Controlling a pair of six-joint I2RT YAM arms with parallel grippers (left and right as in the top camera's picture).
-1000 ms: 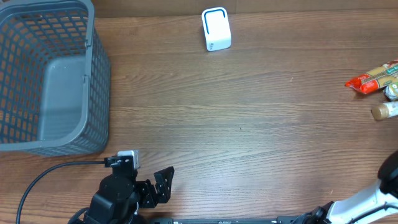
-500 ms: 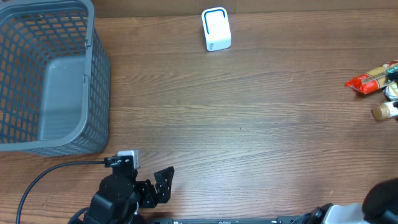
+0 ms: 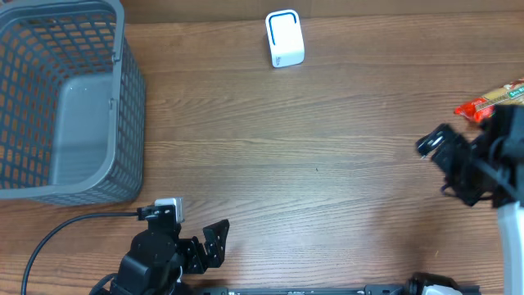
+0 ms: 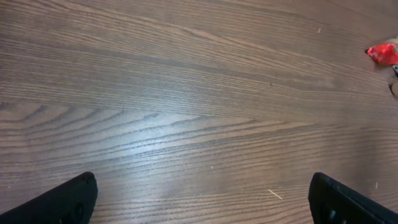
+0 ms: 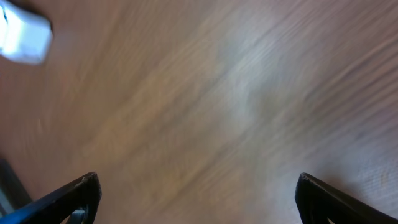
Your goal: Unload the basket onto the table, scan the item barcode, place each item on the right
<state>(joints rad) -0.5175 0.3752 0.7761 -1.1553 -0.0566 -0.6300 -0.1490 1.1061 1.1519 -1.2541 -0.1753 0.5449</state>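
Note:
The item, a red snack packet (image 3: 490, 102), lies at the table's far right edge and shows as a red corner (image 4: 382, 53) in the left wrist view. The white barcode scanner (image 3: 284, 38) stands at the back centre, and appears blurred (image 5: 23, 34) at the upper left of the right wrist view. My right gripper (image 3: 443, 164) hovers open just left of and below the packet, its arm covering whatever lies beside it. Both of its fingers (image 5: 69, 198) frame only bare wood. My left gripper (image 3: 211, 244) rests open at the front left with nothing between its fingers (image 4: 61, 202).
A grey mesh basket (image 3: 123, 123) fills the back left corner. A black cable (image 3: 65, 225) runs from the left arm toward the front left edge. Brown wooden tabletop (image 3: 311, 164) lies between the arms.
The right gripper has swung left into view from beyond the right edge and its arm now covers the small things below the red packet. The left arm has not moved.

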